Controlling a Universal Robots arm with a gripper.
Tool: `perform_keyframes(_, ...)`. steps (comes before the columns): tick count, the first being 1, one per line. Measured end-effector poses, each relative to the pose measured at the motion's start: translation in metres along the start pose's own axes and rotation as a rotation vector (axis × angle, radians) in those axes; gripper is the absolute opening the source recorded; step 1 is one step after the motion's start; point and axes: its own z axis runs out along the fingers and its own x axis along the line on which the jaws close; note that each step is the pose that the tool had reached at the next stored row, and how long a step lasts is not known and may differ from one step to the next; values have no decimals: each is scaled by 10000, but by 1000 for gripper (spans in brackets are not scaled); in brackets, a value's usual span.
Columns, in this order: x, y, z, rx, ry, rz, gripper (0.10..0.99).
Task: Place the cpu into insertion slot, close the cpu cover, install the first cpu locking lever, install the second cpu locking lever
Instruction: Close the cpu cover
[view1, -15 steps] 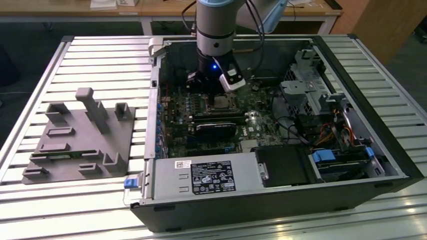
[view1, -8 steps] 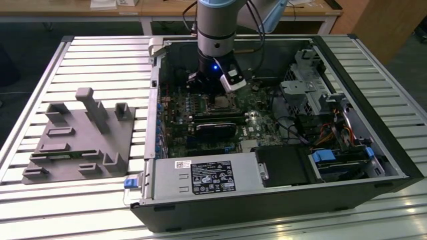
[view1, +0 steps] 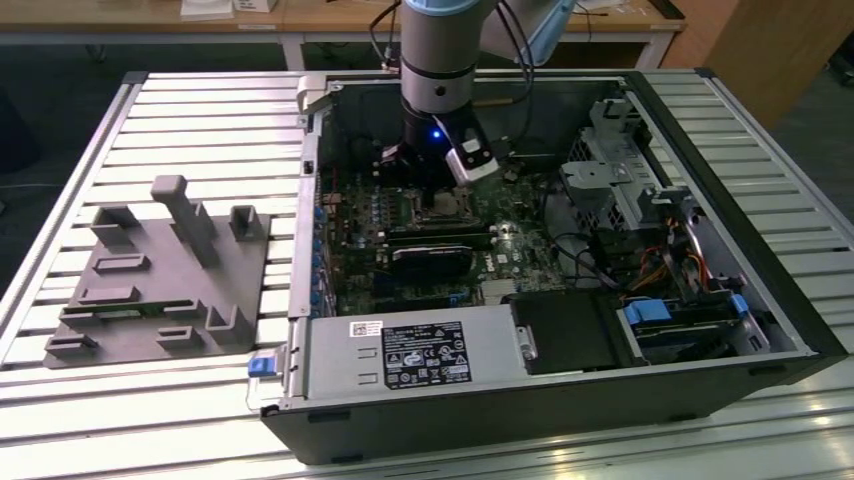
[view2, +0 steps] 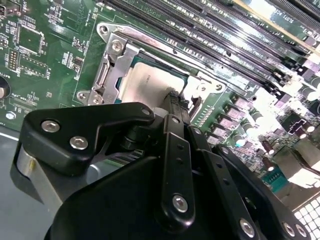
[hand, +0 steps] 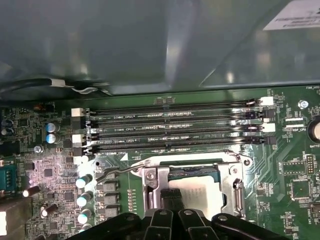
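The black gripper (view2: 173, 100) body sits closest to the lens in both wrist views, its linkages and screw heads across the foreground. Its fingers are drawn together into one narrow tip with nothing clamped between them. In the first wrist view that tip (hand: 172, 196) sits at the edge of the cpu (hand: 202, 190).

The cpu (view2: 147, 82) lies flat in the insertion slot (view2: 150, 36), its dull pale top facing up. The cpu cover (view2: 111, 67) looks lowered over it, its silvery frame bordering the chip on both sides (hand: 151, 184). The socket rim (hand: 187, 159) runs along the side nearest the memory slots. A thin wire locking lever (hand: 114, 172) slants up beside the socket and does not look latched.

Just beyond the socket run the long black memory slots (hand: 175, 127), with a cluster of silver-topped capacitors (hand: 82, 181) to one side on the green motherboard (hand: 295, 165).

In the exterior view, the arm (view1: 438, 60) reaches down from the upper middle of the frame into the open computer case (view1: 787, 330). The labelled power supply (view1: 400, 355) fills the case's lower part. A grey fixture block (view1: 160, 270) rests on the slatted table (view1: 200, 110) at the exterior view's left.
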Motion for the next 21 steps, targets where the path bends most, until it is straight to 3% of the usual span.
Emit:
perform_keyframes(8,14,1,-56,2,2,-1,106)
perform_keyframes(13,90,-4,-48,-1,2,0,106)
perform_keyframes(21,77,-6,-11,2,4,-1,106)
